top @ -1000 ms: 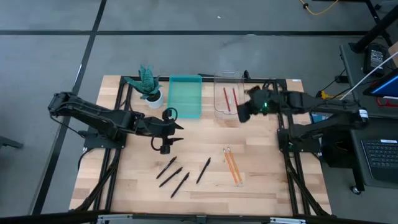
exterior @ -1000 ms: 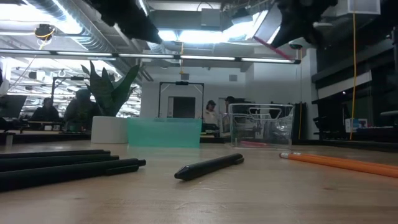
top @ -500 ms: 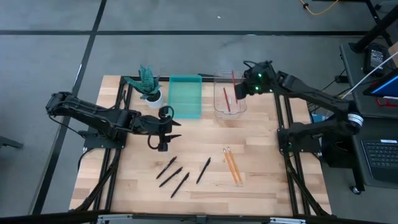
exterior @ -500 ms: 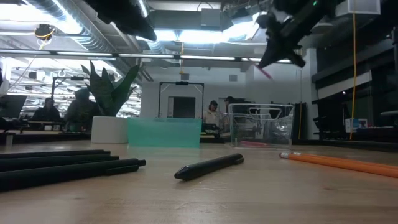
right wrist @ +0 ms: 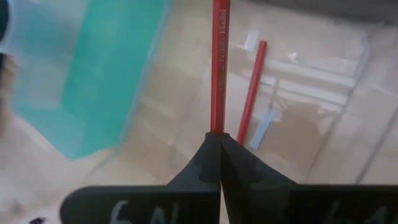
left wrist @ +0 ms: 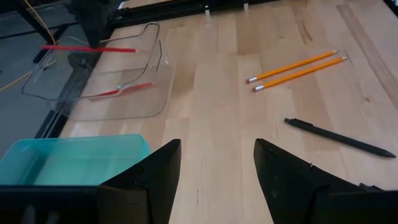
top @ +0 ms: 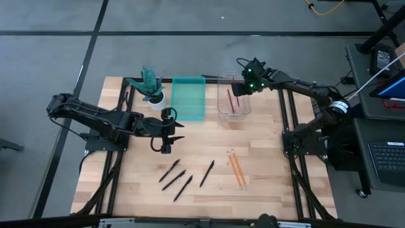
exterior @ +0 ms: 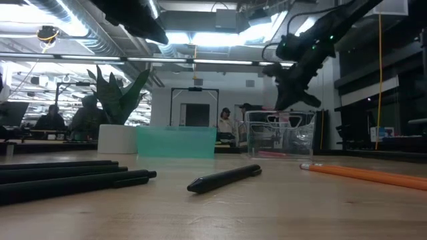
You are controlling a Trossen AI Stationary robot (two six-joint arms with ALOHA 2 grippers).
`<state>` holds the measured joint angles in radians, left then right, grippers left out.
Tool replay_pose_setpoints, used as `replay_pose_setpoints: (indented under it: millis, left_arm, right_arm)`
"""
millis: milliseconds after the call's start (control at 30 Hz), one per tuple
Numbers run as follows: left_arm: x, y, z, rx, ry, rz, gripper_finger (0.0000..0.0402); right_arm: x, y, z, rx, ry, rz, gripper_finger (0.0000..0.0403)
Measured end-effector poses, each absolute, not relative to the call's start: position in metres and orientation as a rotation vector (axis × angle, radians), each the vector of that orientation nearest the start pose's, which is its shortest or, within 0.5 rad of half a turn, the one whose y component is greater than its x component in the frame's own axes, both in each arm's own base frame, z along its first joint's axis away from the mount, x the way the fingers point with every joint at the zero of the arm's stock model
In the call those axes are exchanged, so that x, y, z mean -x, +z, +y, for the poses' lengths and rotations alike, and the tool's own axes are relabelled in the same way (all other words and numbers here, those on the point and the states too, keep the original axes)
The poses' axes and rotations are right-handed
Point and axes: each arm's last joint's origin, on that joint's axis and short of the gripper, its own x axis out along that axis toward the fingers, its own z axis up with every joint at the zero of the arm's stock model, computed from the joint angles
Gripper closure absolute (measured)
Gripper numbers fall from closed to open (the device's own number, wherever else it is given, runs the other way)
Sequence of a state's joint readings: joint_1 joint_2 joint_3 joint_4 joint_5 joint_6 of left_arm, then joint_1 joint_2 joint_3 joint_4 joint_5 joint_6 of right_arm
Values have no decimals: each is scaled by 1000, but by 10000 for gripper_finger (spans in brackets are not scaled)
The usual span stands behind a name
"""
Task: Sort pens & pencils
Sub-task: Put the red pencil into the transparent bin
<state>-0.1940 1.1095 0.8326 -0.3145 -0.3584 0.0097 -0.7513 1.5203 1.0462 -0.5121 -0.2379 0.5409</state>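
Risking a miss at release: right gripper hangs above the clear bin, fingers clenched on a red pencil, and if let go while the far end overhangs the bin's rim, that end could catch the wall and tip the pencil out onto the counter. Could also land across the second red pencil already lying in the bin and roll against the wall. Held near its middle, so any swing of the wrist would throw the free ends wide.

Pointing straight out ahead of the fingers in the right wrist view, long axis continuing the line of the gripper, one end over the bin. Lying just beside that line and slightly angled to it, the pencil on the bin floor.

Waiting well apart from those fingers, left gripper with fingers released and spread, holding nothing, above the counter with the teal tray close before it. Beyond its fingers lie two orange pencils, side by side and near parallel, and one black pen; remaining black pens lie in a loose group on the counter, all still unsorted.
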Motion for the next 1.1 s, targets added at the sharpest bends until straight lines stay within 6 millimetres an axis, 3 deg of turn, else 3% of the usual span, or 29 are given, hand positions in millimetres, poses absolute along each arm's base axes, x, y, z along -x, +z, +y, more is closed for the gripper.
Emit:
replay_pose_setpoints:
  millis: [433, 700, 1100]
  left_arm:
    - [-231, 278, -35, -158, 160, 570, 204]
    - [-231, 278, -35, -138, 165, 568, 204]
    - [-231, 278, -35, -137, 164, 569, 204]
  right_arm:
    - [-228, 191, -216, -1056, -778, 887, 403]
    - [-228, 180, -219, -1082, -793, 924, 402]
    - [-230, 171, -221, -1077, -788, 953, 338]
